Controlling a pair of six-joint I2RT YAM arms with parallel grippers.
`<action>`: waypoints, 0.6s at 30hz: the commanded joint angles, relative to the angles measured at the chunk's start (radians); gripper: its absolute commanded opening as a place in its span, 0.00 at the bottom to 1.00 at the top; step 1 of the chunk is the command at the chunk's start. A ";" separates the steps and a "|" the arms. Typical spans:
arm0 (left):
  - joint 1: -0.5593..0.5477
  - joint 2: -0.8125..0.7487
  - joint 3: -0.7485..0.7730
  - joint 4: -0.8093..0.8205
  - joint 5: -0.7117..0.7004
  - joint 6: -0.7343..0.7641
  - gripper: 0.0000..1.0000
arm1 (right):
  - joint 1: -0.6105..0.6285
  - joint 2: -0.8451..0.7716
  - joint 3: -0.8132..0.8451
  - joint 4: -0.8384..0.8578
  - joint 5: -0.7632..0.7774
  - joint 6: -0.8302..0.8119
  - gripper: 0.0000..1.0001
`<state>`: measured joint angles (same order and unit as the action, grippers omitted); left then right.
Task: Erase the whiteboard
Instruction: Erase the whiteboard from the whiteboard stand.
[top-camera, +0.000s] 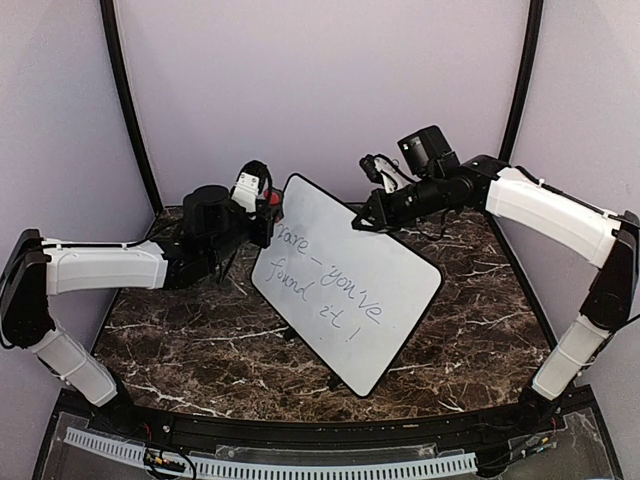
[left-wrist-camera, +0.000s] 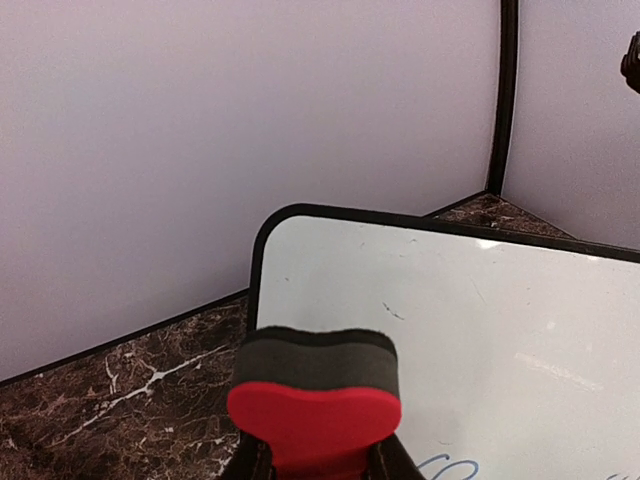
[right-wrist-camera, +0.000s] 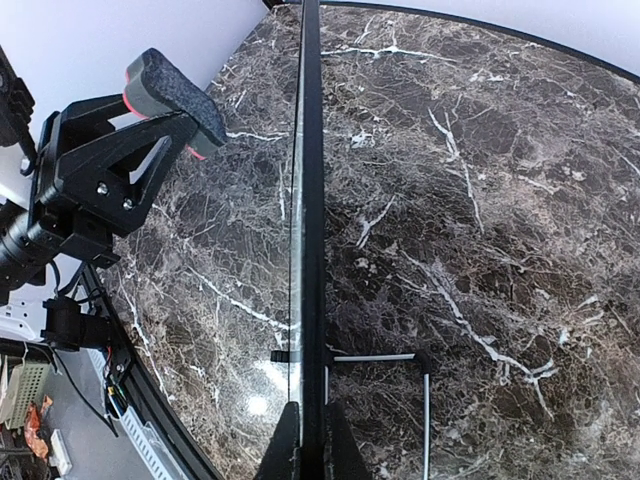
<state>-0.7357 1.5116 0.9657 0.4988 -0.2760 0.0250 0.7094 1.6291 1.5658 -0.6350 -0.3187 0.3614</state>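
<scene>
– so, where is the whiteboard (top-camera: 345, 285) right now?

– it's in the middle of the table (top-camera: 190, 340), standing up and tipped to one side. one corner points down at me, near the front. blue-grey writing (top-camera: 330, 285) runs across its white face.

– what is holding it up?

– my right pincer (right-wrist-camera: 312, 450). it's squeezed tight on the thin black rim at the top edge of the board. in the right wrist view i look straight down that rim, with one finger on each side.

– how does the right arm sit?

– it goes up from its base on the right and bends high by the wall. then it reaches back to the left, to the board's top edge.

– and the left arm?

– it lies low and long over the table, going from the left side to the board's top left corner. its wrist is turned to face the board.

– is the left pincer (left-wrist-camera: 320, 465) holding a thing?

– yes, it's closed narrow on a red eraser (left-wrist-camera: 315, 400) with a dark felt side. the felt side is turned to the board.

– does the eraser touch the board?

– it's just beside that corner. i see a small gap from the right wrist view.
</scene>
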 joint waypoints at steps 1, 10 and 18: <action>0.077 0.016 -0.017 0.030 0.133 0.019 0.03 | 0.029 0.025 0.005 -0.077 -0.034 -0.062 0.00; 0.105 0.094 0.001 0.130 0.247 0.050 0.03 | 0.023 0.024 -0.013 -0.066 -0.044 -0.071 0.00; 0.110 0.156 -0.001 0.175 0.255 0.043 0.03 | 0.022 0.021 -0.029 -0.049 -0.052 -0.068 0.00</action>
<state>-0.6273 1.6562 0.9642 0.6155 -0.0410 0.0589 0.7097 1.6306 1.5646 -0.6331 -0.3340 0.3489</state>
